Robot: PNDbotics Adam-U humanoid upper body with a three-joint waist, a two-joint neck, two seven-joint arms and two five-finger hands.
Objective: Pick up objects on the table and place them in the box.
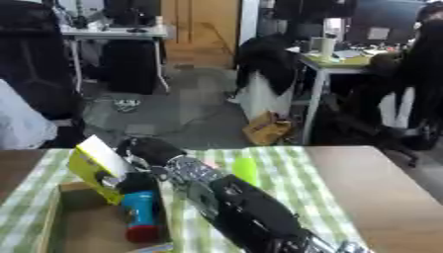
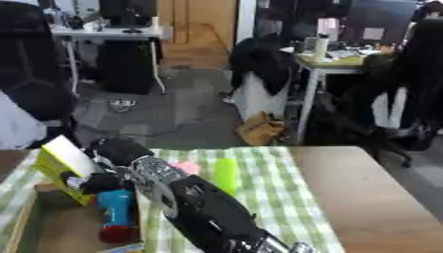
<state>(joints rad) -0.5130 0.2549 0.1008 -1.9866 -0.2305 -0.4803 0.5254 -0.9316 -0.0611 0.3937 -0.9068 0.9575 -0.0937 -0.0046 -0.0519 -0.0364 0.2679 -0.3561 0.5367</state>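
Carton hanging over the box, ready to be set down

Nearest the camera, the right arm (image 1: 251, 217) runs up from the lower edge and slants left across the checked cloth (image 1: 294, 183). Its right hand (image 1: 138, 184) is curled around the lower end of a yellow carton (image 1: 93, 168) with a white face, pinching it so that the carton tilts above the near-left cardboard box (image 1: 61, 222). Inside the box a blue bottle with a red base (image 1: 141, 217) lies lengthwise, just below the hand. The left hand shows in neither view.

The carton looks light and thin-walled, probably paperboard, so it should crush or flex if squeezed across its broad faces; taking it by the narrow edges near one end seems the safer hold. It is stiff enough to stay straight while held at one end.

Beyond the arm, a light green stick (image 1: 245, 170) lies on the cloth; in the right eye view something small and pink (image 2: 185, 168) sits just beside it. Both look light and easy to lift, the stick best pinched across its middle.
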